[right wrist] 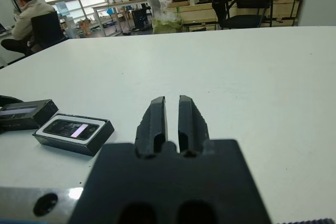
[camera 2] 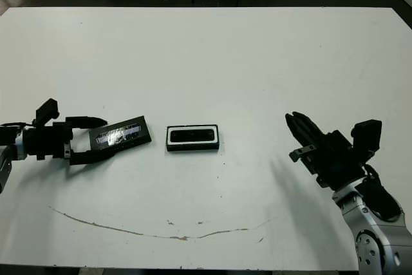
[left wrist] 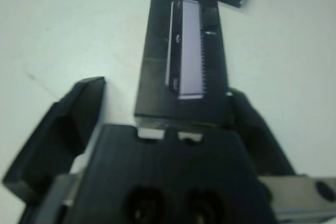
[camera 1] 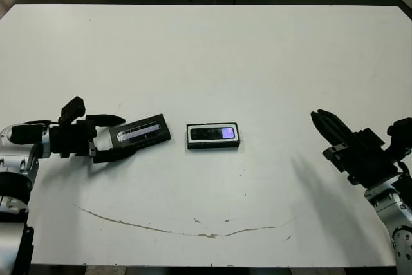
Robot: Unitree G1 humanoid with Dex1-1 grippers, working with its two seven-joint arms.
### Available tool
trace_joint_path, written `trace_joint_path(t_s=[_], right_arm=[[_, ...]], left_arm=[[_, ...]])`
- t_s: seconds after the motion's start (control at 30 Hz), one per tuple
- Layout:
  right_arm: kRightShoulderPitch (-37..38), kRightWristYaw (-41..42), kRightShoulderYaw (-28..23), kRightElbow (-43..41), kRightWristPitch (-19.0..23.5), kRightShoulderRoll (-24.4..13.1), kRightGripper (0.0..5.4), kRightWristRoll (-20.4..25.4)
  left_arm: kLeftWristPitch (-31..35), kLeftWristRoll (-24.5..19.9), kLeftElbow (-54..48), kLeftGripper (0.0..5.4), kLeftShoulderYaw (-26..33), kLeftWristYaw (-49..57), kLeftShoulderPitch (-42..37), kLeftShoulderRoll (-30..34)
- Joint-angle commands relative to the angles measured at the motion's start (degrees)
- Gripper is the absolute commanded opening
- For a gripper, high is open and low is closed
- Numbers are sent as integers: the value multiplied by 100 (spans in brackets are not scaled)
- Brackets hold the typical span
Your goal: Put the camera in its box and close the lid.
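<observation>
The box (camera 1: pixel 213 145), black-walled with a white rim, sits near the table's middle, and the camera (camera 1: pixel 212 133) lies inside it with its purple patch up. Just left of the box, tilted, the lid (camera 1: pixel 140 131) lies flat with its silvery strip up. My left gripper (camera 1: pixel 121 136) is open, one finger on each side of the lid's near end. The left wrist view shows the lid (left wrist: pixel 181 56) between the fingers (left wrist: pixel 79 114). My right gripper (camera 1: pixel 325 123) hovers far right of the box, shut on nothing. From the right wrist, the box (right wrist: pixel 73 135) lies left of the fingertips (right wrist: pixel 155 114).
A thin brownish mark (camera 1: pixel 180 230) curves across the white table (camera 1: pixel 206 56) near its front edge. A dark floor lies past the far edge. In the right wrist view, a person (right wrist: pixel 26 9) sits at desks beyond the table.
</observation>
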Motion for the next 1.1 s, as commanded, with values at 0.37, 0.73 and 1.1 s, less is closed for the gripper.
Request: trace_joint_path(t_s=[0.37,0.73,1.1], right_arm=[[47,-97,-2,58,76,55,0,7],[45,-15,57,236,-86,77,0,-51],[83,-4,110,269,-160,73,0,-125]], left_arm=[[454,124,-259,207,-29,-203,190,287],[1060,-317,-1148,207,365,-38,21,292],[819,-696,-3611,207,610,1898,897,-568]])
